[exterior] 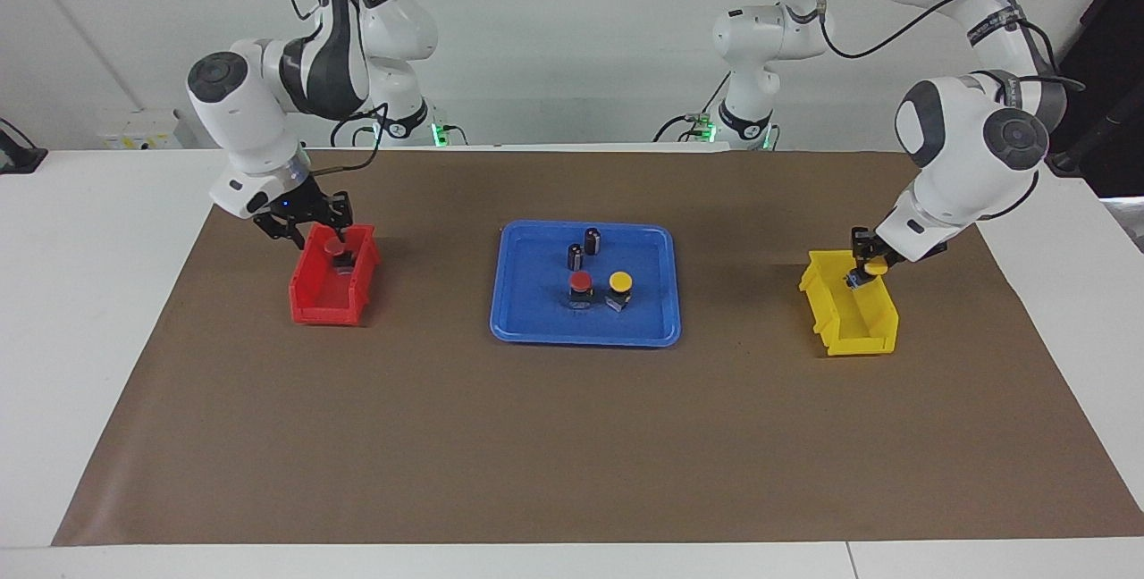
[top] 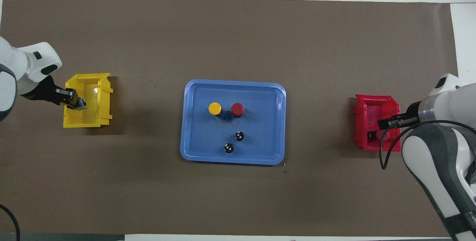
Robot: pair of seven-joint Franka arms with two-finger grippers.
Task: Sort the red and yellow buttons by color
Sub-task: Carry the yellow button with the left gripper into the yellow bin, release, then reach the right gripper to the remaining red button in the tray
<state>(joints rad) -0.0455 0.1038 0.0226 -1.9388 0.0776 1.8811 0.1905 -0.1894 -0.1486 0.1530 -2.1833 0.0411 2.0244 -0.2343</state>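
A red button (exterior: pixel 581 282) (top: pixel 237 109) and a yellow button (exterior: pixel 620 281) (top: pixel 215 108) stand side by side in the blue tray (exterior: pixel 581 338) (top: pixel 230 161). My left gripper (exterior: pixel 867 270) (top: pixel 77 102) hangs just over the yellow bin (exterior: pixel 849 342) (top: pixel 106 99), shut on a second yellow button (exterior: pixel 877 266). My right gripper (exterior: pixel 315 226) (top: pixel 385 124) is open above the red bin (exterior: pixel 326 315) (top: pixel 359 122). Another red button (exterior: pixel 334 247) (top: pixel 383 135) lies free inside that bin, below the fingers.
Two dark capless cylinders (exterior: pixel 576 255) (exterior: pixel 593 240) stand in the tray, nearer to the robots than the buttons. The bins sit on a brown mat (exterior: pixel 572 445), the red one toward the right arm's end, the yellow one toward the left arm's end.
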